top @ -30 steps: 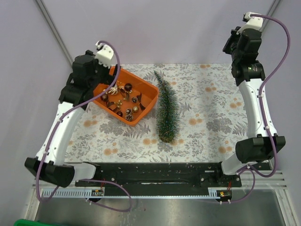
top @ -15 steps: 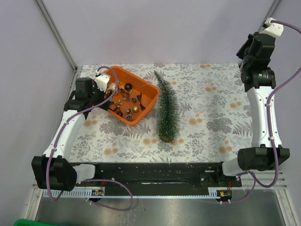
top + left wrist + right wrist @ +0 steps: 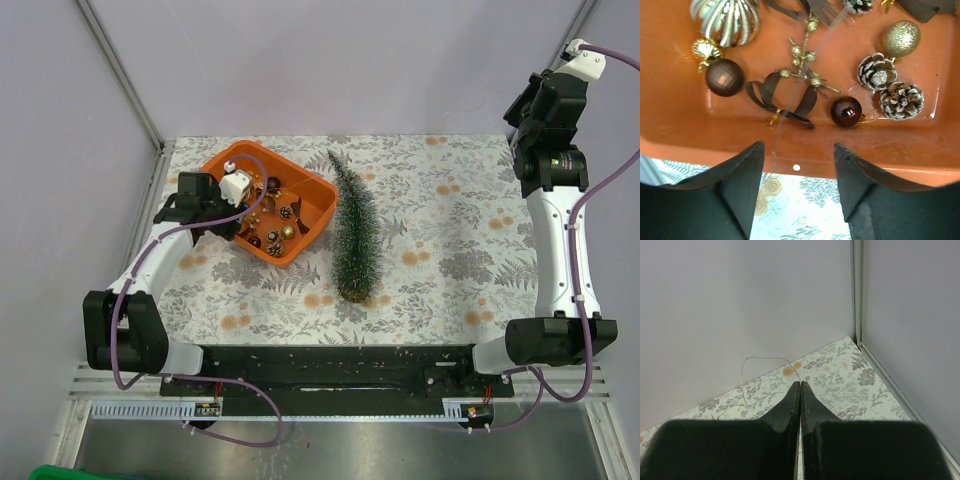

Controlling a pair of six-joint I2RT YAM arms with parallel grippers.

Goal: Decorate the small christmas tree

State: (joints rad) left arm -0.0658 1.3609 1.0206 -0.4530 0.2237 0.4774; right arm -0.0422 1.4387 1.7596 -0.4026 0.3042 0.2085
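Note:
The small christmas tree (image 3: 354,225) lies flat on the floral tablecloth, tip toward the back wall, right of the orange tray (image 3: 312,234). My left gripper (image 3: 799,150) hovers open over the tray's near wall (image 3: 865,155), with nothing between its fingers. Just past the tips lie a brown ribbon bow (image 3: 780,97), a dark red ball (image 3: 846,111) and two frosted pinecones (image 3: 876,71). Farther in are a gold glitter ball (image 3: 901,38) and a faceted brown ball (image 3: 725,77). My right gripper (image 3: 800,384) is shut, held high at the back right corner.
A thin thread (image 3: 760,359) loops over the cloth near the right fingertips; I cannot tell whether it is pinched. Grey walls close the back and both sides. A gold-and-white striped ball (image 3: 726,17) sits in the tray's far corner.
The left arm dropped and swung the gripper down over the tray's near-left side, its jaws narrowing somewhat. The right arm shifted sideways a little, then held still.

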